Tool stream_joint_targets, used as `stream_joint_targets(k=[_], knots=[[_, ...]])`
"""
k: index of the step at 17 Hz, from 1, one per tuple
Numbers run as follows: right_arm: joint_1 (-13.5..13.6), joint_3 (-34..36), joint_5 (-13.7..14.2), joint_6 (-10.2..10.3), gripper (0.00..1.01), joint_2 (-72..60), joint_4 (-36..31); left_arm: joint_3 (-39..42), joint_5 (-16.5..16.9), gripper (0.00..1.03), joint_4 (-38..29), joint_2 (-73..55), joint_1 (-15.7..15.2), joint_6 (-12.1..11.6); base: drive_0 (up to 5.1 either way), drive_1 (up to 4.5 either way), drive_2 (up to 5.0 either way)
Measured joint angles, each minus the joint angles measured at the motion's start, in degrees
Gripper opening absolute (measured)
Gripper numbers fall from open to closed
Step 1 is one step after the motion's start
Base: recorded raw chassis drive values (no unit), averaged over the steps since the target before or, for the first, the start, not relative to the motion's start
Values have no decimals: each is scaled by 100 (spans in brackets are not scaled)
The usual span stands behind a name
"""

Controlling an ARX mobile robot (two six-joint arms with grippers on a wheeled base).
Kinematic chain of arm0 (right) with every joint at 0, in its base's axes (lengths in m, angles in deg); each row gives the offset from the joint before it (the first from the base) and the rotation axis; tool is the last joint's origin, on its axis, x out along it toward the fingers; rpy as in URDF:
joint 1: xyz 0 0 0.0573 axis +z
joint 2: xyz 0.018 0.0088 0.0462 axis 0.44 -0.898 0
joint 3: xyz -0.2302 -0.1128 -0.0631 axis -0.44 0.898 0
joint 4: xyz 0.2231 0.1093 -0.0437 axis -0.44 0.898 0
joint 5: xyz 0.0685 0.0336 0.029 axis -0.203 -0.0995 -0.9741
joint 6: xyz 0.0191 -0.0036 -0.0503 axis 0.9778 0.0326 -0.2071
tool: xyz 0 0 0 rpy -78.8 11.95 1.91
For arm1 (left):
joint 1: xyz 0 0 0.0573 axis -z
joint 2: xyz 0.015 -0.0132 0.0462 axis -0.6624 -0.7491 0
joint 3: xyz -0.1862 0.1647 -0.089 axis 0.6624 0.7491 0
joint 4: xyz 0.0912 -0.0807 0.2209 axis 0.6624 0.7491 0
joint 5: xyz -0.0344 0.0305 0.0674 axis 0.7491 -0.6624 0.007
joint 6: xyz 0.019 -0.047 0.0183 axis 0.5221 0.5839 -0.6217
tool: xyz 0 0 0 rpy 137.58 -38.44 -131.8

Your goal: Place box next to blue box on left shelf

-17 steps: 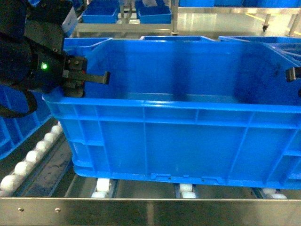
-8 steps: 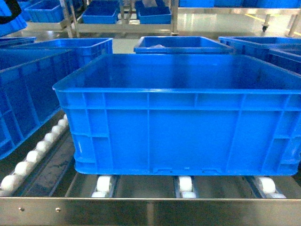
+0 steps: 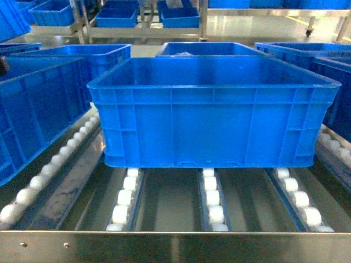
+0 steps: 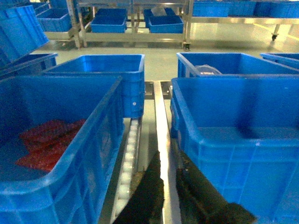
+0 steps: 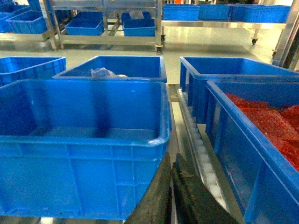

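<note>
The box (image 3: pixel 214 109), a big open-topped blue crate, sits on the left shelf's white roller lanes (image 3: pixel 211 197), a little back from the metal front lip (image 3: pixel 175 244). Another blue box (image 3: pixel 33 109) stands just to its left, separated by a roller lane. A bit of my left gripper shows at the head view's left edge. My left gripper (image 4: pixel 167 182) hangs over the rail between the two, its fingers a narrow gap apart, holding nothing; the box (image 4: pixel 233 140) is on its right. My right gripper (image 5: pixel 170 186) is shut and empty beside the box's (image 5: pixel 84 130) right corner.
The left blue box (image 4: pixel 56 140) holds red material, as does a crate (image 5: pixel 261 135) right of the box. More blue crates (image 3: pixel 214 49) stand behind it on the rack. Further racks with crates (image 3: pixel 118 13) line the far floor.
The box has rolled back from the front lip, exposing more rollers. My left gripper, at the box's rim a second ago, has moved off to the head view's left edge.
</note>
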Motion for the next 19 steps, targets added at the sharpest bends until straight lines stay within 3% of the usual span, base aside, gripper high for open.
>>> stream_joint_targets(k=[1,6,7,8,10,11,12,15,19], knots=[[0,306,0,-13,1,236,-46,286,66,2,-39,269,-105,0,0,0,0],[0,1355,0,-15,2,1453,94,1316,389,2,177,1552,-435,2,0,0,0],[0,1504,0,-15,2,1742,201,1456,734,2,299,1829,-717,0,0,0,0],[0,1637,0,-15,2,2000,323,1589,754,2,468,2120,-881,4,0,0,0],[0,1853,0,-15,2,2529,651,1810,826,2,813,2675,-848,2,0,0,0],[0,1952,0,-15,2,2822,850,2004,822,2,535,2782,-848,2,0,0,0],[0,2127,0,-15,2,2922,584,2131,822,2,763,2940,-848,2,0,0,0],[0,2269,-4,-15,2,3718,1331,2168,824,2,1576,3917,-848,2,0,0,0],[0,2269,-4,-15,2,4033,1646,2168,824,2,1897,4221,-848,2,0,0,0]])
